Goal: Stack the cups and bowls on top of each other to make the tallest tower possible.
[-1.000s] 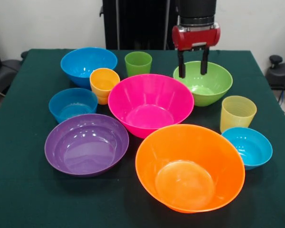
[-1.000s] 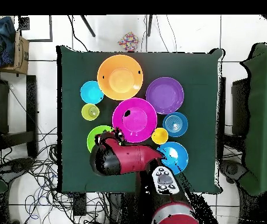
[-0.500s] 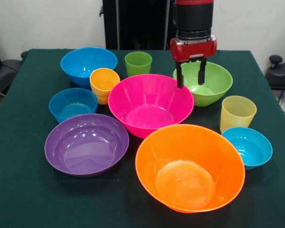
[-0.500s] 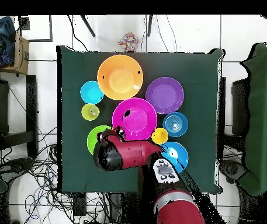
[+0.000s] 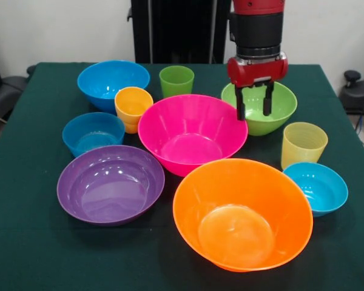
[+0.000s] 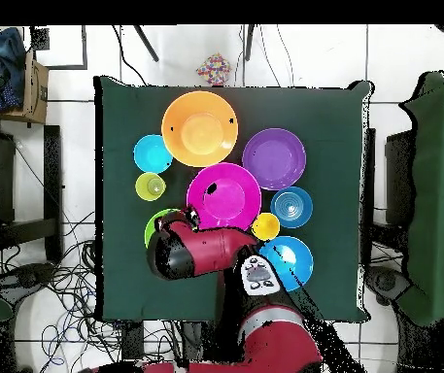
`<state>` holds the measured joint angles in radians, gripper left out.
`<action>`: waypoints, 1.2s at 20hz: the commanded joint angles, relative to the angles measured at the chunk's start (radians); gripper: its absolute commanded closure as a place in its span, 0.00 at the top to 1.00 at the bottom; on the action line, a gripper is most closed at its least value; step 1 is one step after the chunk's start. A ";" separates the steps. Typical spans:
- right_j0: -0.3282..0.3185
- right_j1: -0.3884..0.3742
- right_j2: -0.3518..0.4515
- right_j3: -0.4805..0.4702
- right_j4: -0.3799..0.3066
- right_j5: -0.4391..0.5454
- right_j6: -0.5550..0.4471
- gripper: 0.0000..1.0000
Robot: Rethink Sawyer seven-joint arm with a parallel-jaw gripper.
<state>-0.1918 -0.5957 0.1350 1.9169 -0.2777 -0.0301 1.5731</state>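
All cups and bowls stand apart on the green table (image 5: pixel 36 242), except two yellow-orange cups, stacked one inside the other. My gripper (image 5: pixel 253 115) is open and empty, its fingers pointing down over the near left part of the green bowl (image 5: pixel 280 103), next to the big pink bowl (image 5: pixel 191 133). The orange bowl (image 5: pixel 242 212) is nearest the camera, with the purple bowl (image 5: pixel 110 183) beside it. The medium blue bowl (image 5: pixel 112 80), green cup (image 5: pixel 176 80) and yellow-orange cups (image 5: pixel 133 106) stand at the back left. The ribbed pale yellow cup (image 5: pixel 303 144) stands at the right. In the overhead view the arm (image 6: pixel 201 254) hides most of the green bowl (image 6: pixel 154 226).
One small blue bowl (image 5: pixel 93 132) stands at the left and another (image 5: pixel 315 187) at the right by the pale cup. Bare cloth lies along the table's near edge and its left side. Chairs and cables surround the table in the overhead view.
The gripper has come lower and shifted right in the front view, still over the green bowl. No cup or bowl has moved.
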 commanded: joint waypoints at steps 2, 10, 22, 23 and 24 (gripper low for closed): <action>0.056 0.078 0.007 -0.130 -0.040 -0.027 0.085 1.00; 0.093 0.140 -0.024 -0.240 -0.022 -0.020 0.079 1.00; -0.056 0.022 0.111 -0.148 -0.091 0.059 0.031 1.00; -0.075 0.003 0.132 -0.140 -0.088 0.084 0.024 1.00; -0.081 -0.014 0.143 -0.137 -0.078 0.107 0.023 1.00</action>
<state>-0.2366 -0.5634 0.1709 1.7868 -0.3011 -0.0324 1.5731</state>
